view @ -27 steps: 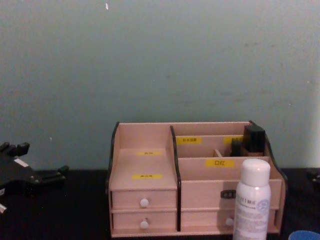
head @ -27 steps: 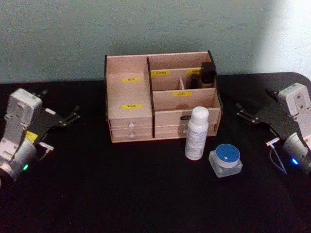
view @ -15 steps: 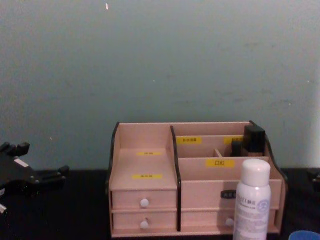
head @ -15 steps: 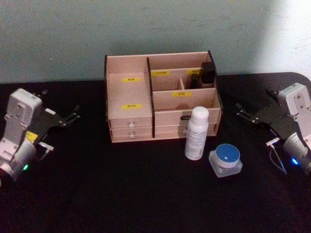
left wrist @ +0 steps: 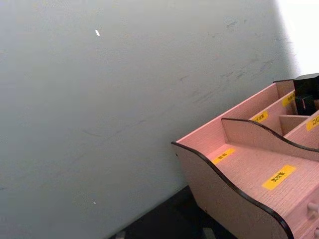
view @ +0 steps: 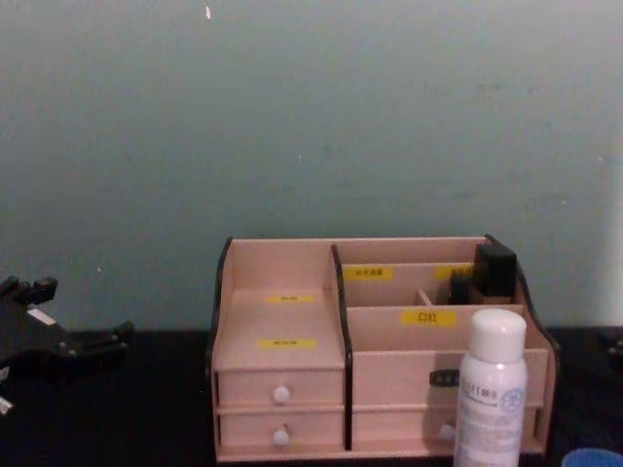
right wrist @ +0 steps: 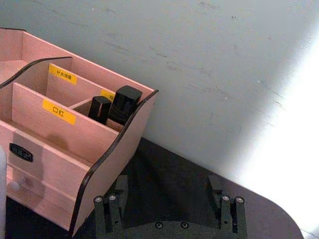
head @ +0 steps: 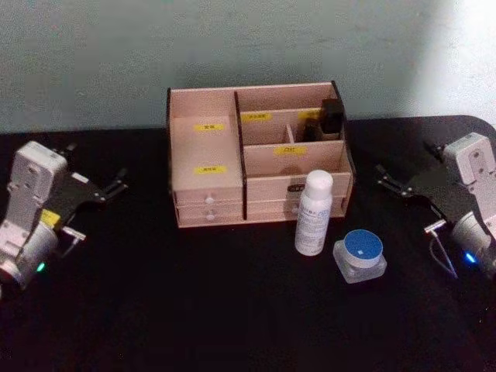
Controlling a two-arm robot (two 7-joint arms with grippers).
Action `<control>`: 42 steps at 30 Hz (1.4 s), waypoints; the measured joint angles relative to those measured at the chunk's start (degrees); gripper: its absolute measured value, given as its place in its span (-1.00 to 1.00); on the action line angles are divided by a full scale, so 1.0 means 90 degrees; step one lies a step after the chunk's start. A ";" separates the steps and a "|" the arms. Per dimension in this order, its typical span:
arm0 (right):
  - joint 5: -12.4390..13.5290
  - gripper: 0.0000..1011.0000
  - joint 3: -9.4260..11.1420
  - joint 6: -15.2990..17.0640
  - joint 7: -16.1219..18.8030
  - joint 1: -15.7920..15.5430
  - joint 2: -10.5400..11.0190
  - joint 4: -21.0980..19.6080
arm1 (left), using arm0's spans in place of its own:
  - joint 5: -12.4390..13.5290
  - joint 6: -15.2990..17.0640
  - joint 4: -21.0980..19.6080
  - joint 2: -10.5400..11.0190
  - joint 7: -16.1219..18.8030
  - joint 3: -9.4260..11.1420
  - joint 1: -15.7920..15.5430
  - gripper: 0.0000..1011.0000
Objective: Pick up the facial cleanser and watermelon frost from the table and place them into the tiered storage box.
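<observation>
Barely begun, judging by the layout. Nearest, loose on the tabletop (head: 194, 302): a blue-lidded jar (head: 360, 256) and, just beside it, an upright white bottle (head: 314, 213), close before the box (head: 267, 188) front, neither one gripped. Out at either side, well apart from both: left gripper (head: 118, 181) and right gripper (head: 381, 177), jaws spread and empty. Farther back, in the box's rear right compartment, two dark containers (head: 332, 116). Left to do: both picks and both placements.
</observation>
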 joint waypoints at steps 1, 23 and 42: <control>0.0000 0.98 0.0000 0.0000 0.0000 0.0000 0.0000 0.0000 | 0.0000 0.0000 0.0000 0.0000 0.0000 0.0000 0.0000 0.98; 0.0050 0.98 0.0139 0.0018 0.0046 -0.0049 -0.0019 -0.0005 | 0.0000 0.0000 0.0000 0.0000 0.0000 0.0000 0.0000 0.98; 0.0721 0.98 0.0948 0.0221 0.0522 -0.1049 0.0329 -0.1110 | 0.0000 0.0000 0.0000 0.0000 0.0000 0.0000 0.0000 0.98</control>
